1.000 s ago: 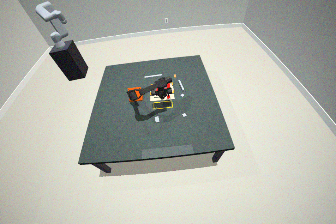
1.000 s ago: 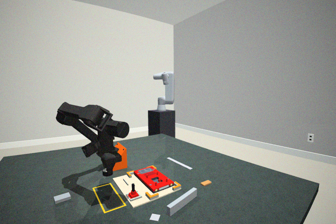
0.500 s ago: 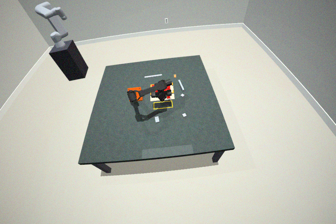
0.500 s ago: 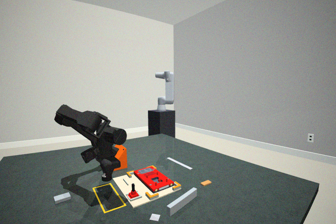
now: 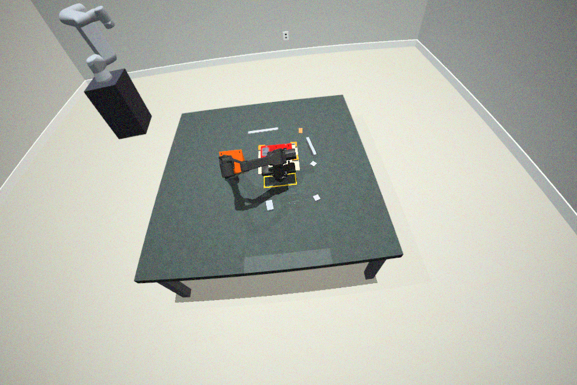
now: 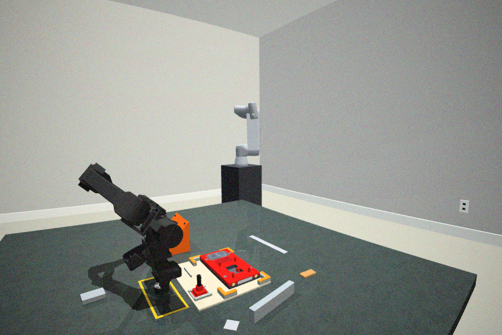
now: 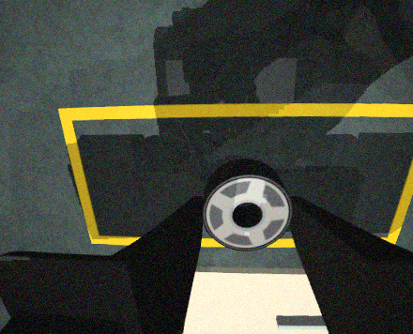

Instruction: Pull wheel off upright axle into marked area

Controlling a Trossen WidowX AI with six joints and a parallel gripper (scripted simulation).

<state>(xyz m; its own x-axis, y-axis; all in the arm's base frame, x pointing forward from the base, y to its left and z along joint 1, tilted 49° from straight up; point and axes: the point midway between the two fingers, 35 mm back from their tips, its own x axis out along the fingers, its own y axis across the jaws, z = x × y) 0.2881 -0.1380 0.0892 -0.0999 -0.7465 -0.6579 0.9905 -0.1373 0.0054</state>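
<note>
Exterior view, left to right. A loose grey block (image 6: 93,295) lies at the lower left on the table (image 6: 365,282). Right of it is the yellow-outlined marked area (image 6: 146,298), and the gripper (image 6: 161,285) points down into it from the dark arm (image 6: 121,201). Further right, on the cream board (image 6: 210,296), the upright axle (image 6: 199,281) stands bare on its red base, with no wheel on it. The red plate (image 6: 229,267) and a long grey bar (image 6: 271,301) lie beyond.

Wrist view. The wheel (image 7: 247,213) sits in the lower centre of the frame, clamped between the two dark fingers; the jaws are closed on its tread and held partly apart by it. The yellow border runs just behind the wheel's lower edge, but it hangs over about the middle of the rectangle. Whether it already touches the table cannot be told.

Assessment: removal from the axle is done and transport is largely done. Remaining, by my judgement: lower the wheel fully inside the outline, open the jaws, and draw clear of it.
</note>
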